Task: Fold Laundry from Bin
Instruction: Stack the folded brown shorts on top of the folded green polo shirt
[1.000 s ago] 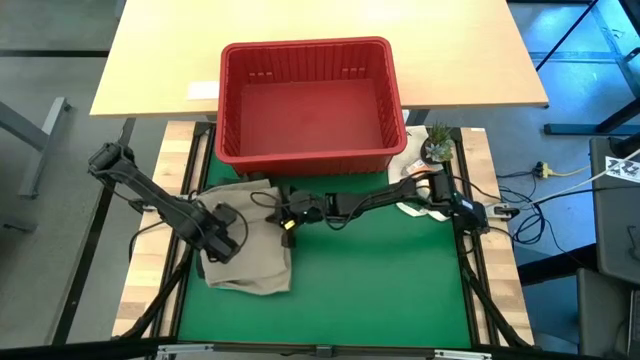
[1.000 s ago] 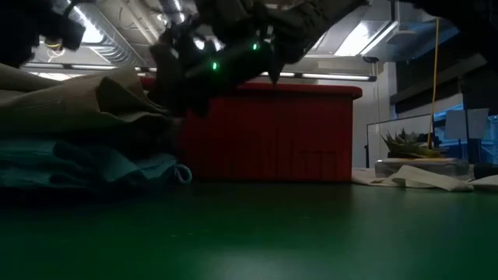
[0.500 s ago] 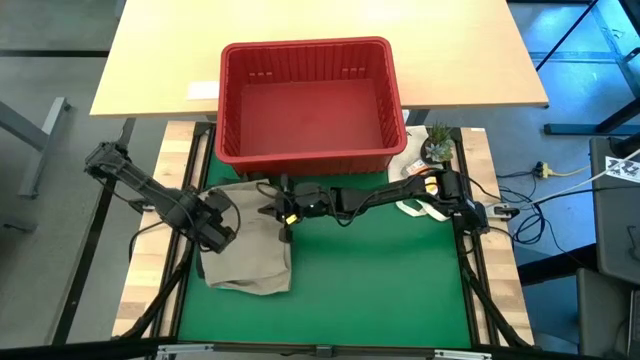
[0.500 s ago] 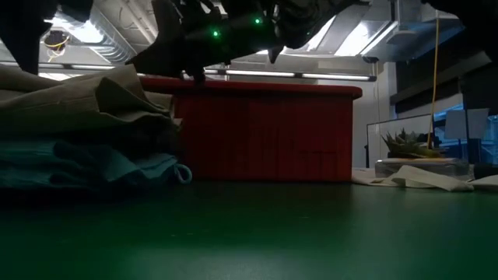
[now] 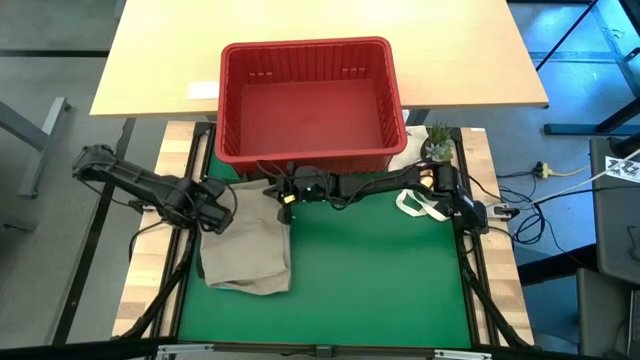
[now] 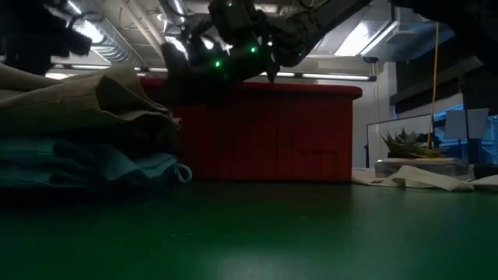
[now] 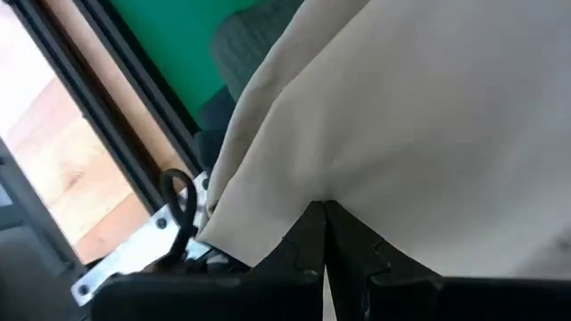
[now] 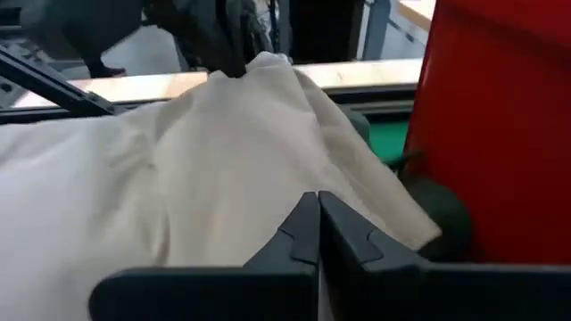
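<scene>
Your left end effector [image 5: 222, 207] sits at the upper left corner of the beige-tan garment [image 5: 247, 246], its fingers [image 7: 308, 241] pressed together with the cloth lying right at their tips; you cannot tell from the wrist view whether any fabric is actually pinched between them. Your right end effector [image 5: 283, 192] reaches across from the right side to the garment's upper right corner, just in front of the red bin [image 5: 308, 105], and its fingers [image 8: 303, 234] are likewise closed tight against the cloth, with no clear fold caught between them. The beige-tan garment lies spread on the left part of the green desk [image 5: 390, 290], on top of a light teal garment [image 6: 101, 167] that shows beneath it in the low view. The bin stands behind them at the far edge of the desk, upright, with its red floor visible. A small potted plant [image 5: 436, 145] and a white cloth bag [image 5: 418, 203] lie to the right of the bin.
</scene>
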Tool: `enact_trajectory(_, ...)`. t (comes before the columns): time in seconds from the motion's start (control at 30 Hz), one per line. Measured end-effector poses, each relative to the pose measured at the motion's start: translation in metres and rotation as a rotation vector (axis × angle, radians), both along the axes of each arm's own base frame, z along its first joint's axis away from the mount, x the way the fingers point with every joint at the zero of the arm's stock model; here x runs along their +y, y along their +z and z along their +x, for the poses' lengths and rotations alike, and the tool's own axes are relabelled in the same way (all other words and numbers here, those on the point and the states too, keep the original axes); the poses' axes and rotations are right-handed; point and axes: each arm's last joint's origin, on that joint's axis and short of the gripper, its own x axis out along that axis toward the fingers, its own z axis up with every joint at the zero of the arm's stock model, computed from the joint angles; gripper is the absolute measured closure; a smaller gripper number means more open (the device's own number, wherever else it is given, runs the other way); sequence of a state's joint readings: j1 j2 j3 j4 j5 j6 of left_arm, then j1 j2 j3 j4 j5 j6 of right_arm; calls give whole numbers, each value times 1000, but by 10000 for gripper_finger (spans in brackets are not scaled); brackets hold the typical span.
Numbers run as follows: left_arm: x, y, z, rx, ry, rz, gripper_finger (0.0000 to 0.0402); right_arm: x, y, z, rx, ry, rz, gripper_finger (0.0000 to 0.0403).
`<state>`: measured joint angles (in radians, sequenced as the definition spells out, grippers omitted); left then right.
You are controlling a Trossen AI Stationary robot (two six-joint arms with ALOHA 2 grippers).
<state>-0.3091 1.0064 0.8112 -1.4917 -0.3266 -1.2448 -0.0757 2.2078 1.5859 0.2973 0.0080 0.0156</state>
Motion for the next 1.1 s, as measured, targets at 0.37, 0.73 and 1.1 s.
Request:
enact_trajectory(0.37,11,-24,8,13,72,6,401,-4,-65,6,149,-97,32,400)
enact_trajectory(0.73,23,-66,23,-43,123,-53,401,-4,-76,0,282,-102,38,400)
enact_trajectory(1.1,28,-82,30,73,102,-102,401,-4,-78,-2,300,-101,38,400)
